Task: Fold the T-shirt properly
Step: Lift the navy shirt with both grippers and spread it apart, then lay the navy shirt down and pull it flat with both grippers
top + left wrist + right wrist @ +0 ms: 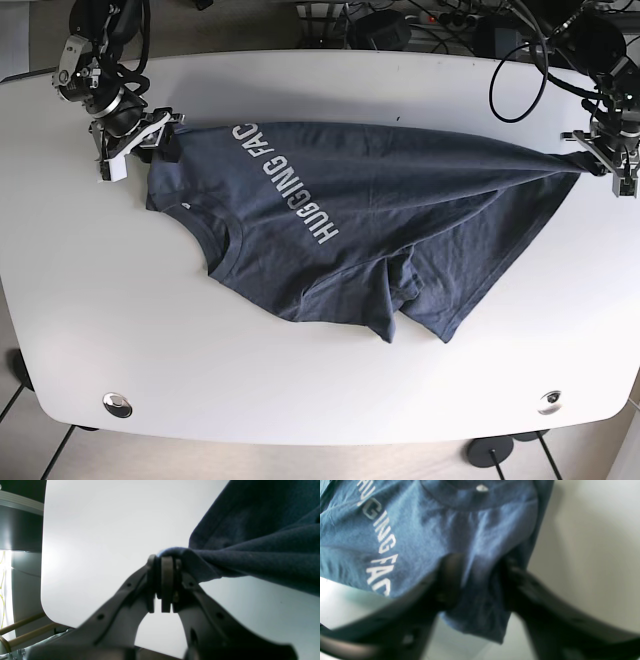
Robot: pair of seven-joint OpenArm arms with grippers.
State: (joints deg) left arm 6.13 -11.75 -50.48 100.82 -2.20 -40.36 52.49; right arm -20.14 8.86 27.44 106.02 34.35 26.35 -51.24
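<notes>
- Dark navy knit cotton T-shirt [380, 220] with white lettering lies stretched and creased across the smooth white rounded table [300, 380].
- Left gripper [163, 562] pinches a bunched hem corner.
- Right gripper [477, 580] opens at shoulder fabric.

T-shirt [400, 220]: navy blue, you'll see white block lettering across chest.
Table [300, 380]: plain white, no pattern.
Grippers [163, 585]: dk grey/black, both.
</notes>
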